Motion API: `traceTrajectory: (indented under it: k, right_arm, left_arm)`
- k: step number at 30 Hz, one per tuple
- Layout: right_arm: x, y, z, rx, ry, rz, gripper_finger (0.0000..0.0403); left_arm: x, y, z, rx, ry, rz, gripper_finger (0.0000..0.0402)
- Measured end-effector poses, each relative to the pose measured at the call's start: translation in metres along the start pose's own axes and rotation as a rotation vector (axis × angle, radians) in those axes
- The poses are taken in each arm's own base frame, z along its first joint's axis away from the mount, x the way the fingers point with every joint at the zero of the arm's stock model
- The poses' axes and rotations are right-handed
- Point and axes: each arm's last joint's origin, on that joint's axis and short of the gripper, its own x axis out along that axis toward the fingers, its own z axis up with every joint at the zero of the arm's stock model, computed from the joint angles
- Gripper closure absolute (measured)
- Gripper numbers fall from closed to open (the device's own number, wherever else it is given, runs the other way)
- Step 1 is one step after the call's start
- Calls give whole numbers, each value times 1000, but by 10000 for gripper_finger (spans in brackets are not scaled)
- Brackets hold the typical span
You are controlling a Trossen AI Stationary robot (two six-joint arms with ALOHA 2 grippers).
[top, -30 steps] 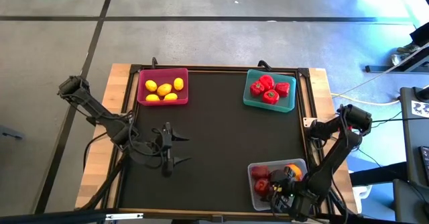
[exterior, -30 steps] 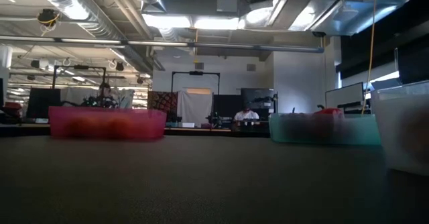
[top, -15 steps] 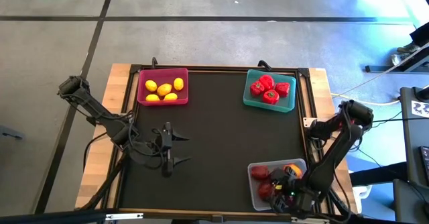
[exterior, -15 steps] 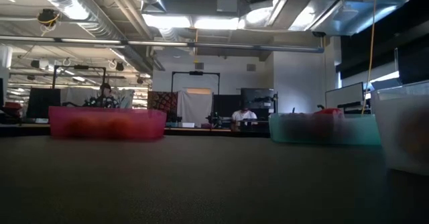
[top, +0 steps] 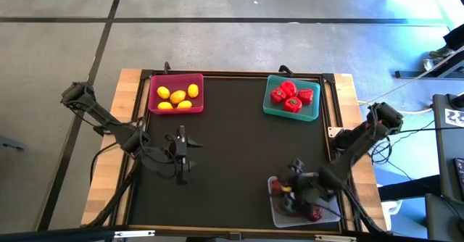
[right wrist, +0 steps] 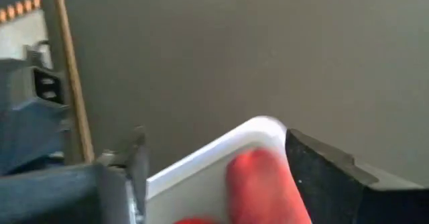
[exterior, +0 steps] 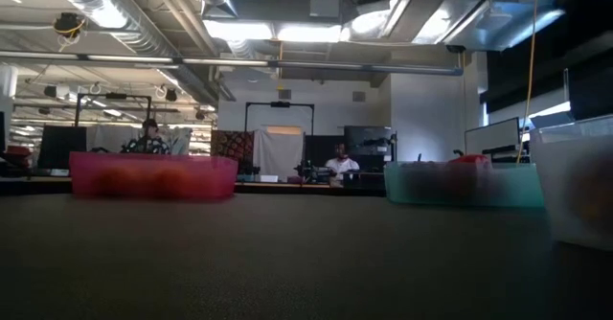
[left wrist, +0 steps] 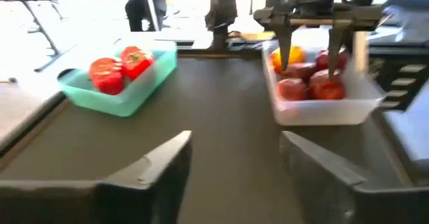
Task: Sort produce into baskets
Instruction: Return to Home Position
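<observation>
Left wrist view is showing the right gripper (left wrist: pixel 308 60), fingers apart, hanging low over the apples (left wrist: pixel 291 88) in the clear basket (left wrist: pixel 322 111), possibly risking hooking its rim if pulling away low, while the left gripper (top: pixel 183 155), fingers also apart, is hovering over the desk (top: pixel 239 155).

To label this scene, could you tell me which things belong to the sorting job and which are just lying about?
Job: lemons in the pink basket; peppers in the teal basket; apples in the clear basket; open left tool, left of centre; open right tool, above the apples.
Lying about: white cable beside the table; people in the background.
</observation>
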Motion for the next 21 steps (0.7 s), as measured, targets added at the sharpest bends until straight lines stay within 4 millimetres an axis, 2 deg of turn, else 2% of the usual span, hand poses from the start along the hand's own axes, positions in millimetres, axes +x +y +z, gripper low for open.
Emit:
traceTrajectory:
  k: [6,12,15,21]
  right_arm:
    - [25,-30,43,-147,12,-88,221]
    - [45,-65,79,-247,85,-106,307]
    - [52,-82,94,-282,112,-92,342]
    - [57,-114,120,-322,63,10,395]
  left_arm:
    - [2,27,2,56,70,51,287]
    - [5,55,1,106,101,34,372]
    - [3,73,-1,112,93,45,396]
    - [-9,110,-9,72,42,52,398]
